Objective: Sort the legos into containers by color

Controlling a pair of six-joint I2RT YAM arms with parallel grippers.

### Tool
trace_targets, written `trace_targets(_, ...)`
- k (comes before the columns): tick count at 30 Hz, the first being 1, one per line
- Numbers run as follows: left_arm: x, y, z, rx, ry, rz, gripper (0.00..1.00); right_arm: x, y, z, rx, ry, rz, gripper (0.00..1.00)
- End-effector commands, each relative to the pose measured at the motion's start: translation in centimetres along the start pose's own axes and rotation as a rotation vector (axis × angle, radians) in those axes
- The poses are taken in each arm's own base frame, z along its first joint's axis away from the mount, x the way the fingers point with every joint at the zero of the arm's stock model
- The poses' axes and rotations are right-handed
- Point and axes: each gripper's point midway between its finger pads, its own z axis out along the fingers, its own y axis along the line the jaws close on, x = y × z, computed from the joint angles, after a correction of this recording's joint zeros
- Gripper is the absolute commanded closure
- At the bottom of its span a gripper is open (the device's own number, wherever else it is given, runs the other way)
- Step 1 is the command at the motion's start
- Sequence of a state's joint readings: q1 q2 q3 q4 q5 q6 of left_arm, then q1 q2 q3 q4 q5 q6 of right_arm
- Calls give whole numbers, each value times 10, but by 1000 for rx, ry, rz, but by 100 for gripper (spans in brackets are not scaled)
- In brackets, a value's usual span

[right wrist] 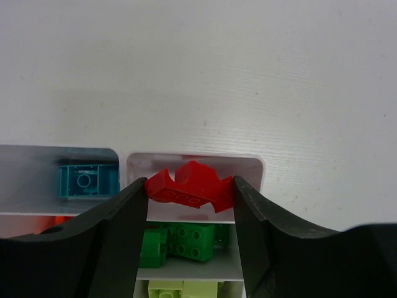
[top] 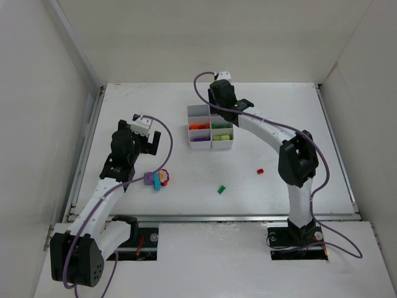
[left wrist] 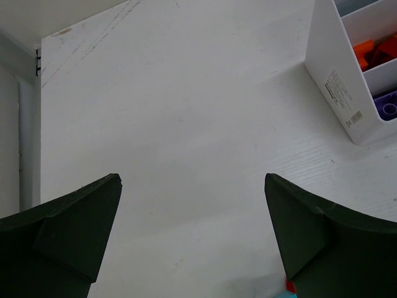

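My right gripper (right wrist: 190, 187) is shut on a red lego (right wrist: 197, 180) and holds it above the far right compartment of the white containers tray (right wrist: 248, 162), which looks bare beneath it. The neighbouring compartments hold a teal brick (right wrist: 85, 180), dark green bricks (right wrist: 186, 241) and lime bricks (right wrist: 186, 288). In the top view the right gripper (top: 224, 104) hangs over the tray's (top: 189, 127) far end. My left gripper (left wrist: 192, 180) is open over bare table, left of the tray (left wrist: 338, 81), whose orange (left wrist: 372, 53) and purple (left wrist: 388, 107) legos show.
Loose legos lie on the table: a small red one (top: 260, 170), a green one (top: 221, 189), and a purple, teal, red and orange cluster (top: 158, 179) by the left arm. White walls enclose the table on three sides.
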State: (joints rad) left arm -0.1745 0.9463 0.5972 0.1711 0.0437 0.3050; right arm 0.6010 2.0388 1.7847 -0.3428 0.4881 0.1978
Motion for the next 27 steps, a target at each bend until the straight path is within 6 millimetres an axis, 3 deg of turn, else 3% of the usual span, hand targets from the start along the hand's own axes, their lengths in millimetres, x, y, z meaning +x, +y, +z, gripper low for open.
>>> trace_targets(1, -25, 9, -2, -27, -66, -7, 0, 0, 9, -2, -48, 12, 5, 46)
trace_targets(3, -25, 9, -2, -27, -66, -7, 0, 3, 10, -2, -56, 24, 1, 33)
trace_targets(5, -28, 9, -4, -29, -75, -7, 0, 1, 9, -5, -56, 24, 1, 27)
trace_targets(12, -26, 9, -5, -29, -75, -7, 0, -9, 5, -16, -60, 9, 8, 24)
trace_targets(15, -26, 9, -5, -29, -75, -7, 0, -25, -7, -38, -41, -9, 41, 24)
trace_targets(16, -28, 9, -7, -32, -84, -7, 0, -17, -16, -47, -16, 26, 38, 22)
trace_targets(17, -28, 9, -7, -32, -84, -7, 0, -25, -25, -67, -8, 15, 75, 21)
trace_targets(18, -31, 10, -9, -34, -93, -7, 0, -20, -36, -75, 6, 32, 88, 21)
trace_targets(19, -31, 10, -9, -34, -93, -7, 0, -12, -53, -80, 28, 60, 113, 19)
trace_targets(20, -26, 9, -8, -31, -83, -7, 0, 17, -73, -96, 48, 134, 122, 19)
trace_targets(22, -26, 8, -8, -31, -83, -18, 0, 57, -90, -107, 30, 247, 235, 19)
trace_targets(23, -26, 6, -8, -22, -85, -27, 0, 107, -114, -106, 72, 356, 260, 20)
trace_targets(26, -19, 1, -4, 1, -70, -37, 0, 152, -127, -123, 16, 459, 334, 21)
trace_targets(27, -22, 1, -3, -1, -81, -46, 0, 182, -129, -126, 20, 530, 331, 24)
